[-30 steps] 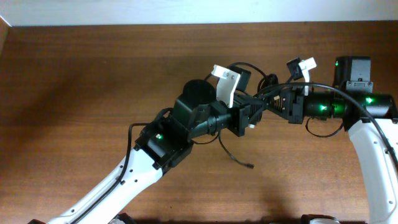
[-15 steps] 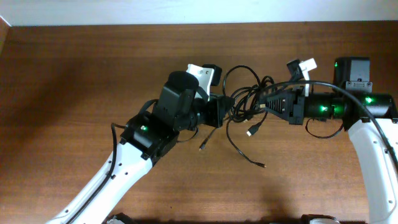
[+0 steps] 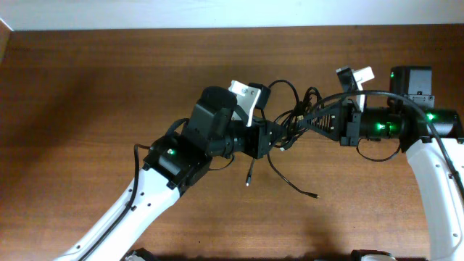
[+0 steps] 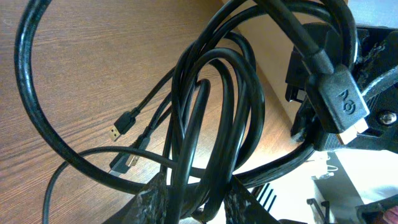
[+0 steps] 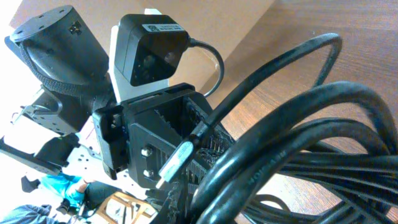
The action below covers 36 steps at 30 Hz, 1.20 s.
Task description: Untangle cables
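The cables [image 3: 290, 116] are a bundle of thin black loops hanging above the wooden table between my two grippers. My left gripper [image 3: 274, 138] is at the bundle's left side. In the left wrist view its fingers stand parted, with a couple of cable strands [image 4: 211, 112] running loosely through the gap at the left gripper [image 4: 199, 205]. My right gripper [image 3: 306, 123] is shut on the bundle from the right, and thick loops [image 5: 298, 143] fill the right wrist view. A silver-tipped plug [image 5: 177, 158] sticks out near my left gripper. Two loose ends [image 3: 248, 181] [image 3: 313, 195] dangle down.
The brown wooden table [image 3: 87, 94] lies under both arms. A large black plug [image 4: 339, 102] rests against the right gripper's body. The left wrist camera housing [image 5: 149, 50] faces the right wrist view at close range. A pale wall edge [image 3: 217, 14] runs along the back.
My left gripper has moved left, away from the right gripper, and its jaws have parted. The dangling cable ends have swung. The right arm has stayed put.
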### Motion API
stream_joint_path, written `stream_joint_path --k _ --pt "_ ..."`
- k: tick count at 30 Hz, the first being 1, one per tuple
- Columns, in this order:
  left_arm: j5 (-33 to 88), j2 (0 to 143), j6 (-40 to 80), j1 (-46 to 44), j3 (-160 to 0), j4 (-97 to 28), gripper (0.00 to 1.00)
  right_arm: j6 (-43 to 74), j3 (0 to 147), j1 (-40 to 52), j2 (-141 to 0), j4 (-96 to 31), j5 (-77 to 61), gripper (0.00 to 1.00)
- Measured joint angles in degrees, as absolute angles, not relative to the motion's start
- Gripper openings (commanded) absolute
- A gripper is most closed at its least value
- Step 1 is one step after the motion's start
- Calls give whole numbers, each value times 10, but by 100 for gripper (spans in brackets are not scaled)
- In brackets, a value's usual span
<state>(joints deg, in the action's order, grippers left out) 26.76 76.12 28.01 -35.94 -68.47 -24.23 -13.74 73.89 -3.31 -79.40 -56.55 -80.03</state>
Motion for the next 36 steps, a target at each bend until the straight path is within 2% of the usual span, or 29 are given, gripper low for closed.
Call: stream_joint_path --k 5,6,8,10,16,17,19,20,21,27,36 --pt "253 761 278 -360 -685 -223 35 -139 739 -33 -794 -563 -823 4" --pt "251 761 278 -360 -685 -217 31 -139 739 -33 -794 -563 -826 4" --pt "250 761 278 -365 -685 -216 11 -142 739 -33 -794 -563 -834 4" --pt "248 768 272 -376 -685 -207 0 -145 739 -33 -794 -563 -835 4" --pt "248 792 270 -396 -685 -188 0 -151 739 -33 -794 -563 -840 4" --pt "248 792 270 -396 -685 -188 0 -151 739 -33 -794 -563 -839 8" --pt "248 793 270 -396 -685 -187 0 -149 739 -33 -794 -584 -796 32" --pt "248 793 270 -396 -685 -181 0 -152 739 -33 -794 -592 -769 40" --pt "246 792 256 -396 -685 -178 0 -151 739 -33 -794 -598 -727 41" --pt "244 792 235 -396 -685 -177 0 -152 739 -33 -794 -601 -649 43" --pt "161 792 242 -421 -685 -165 0 -197 739 -33 -794 -612 -721 44"
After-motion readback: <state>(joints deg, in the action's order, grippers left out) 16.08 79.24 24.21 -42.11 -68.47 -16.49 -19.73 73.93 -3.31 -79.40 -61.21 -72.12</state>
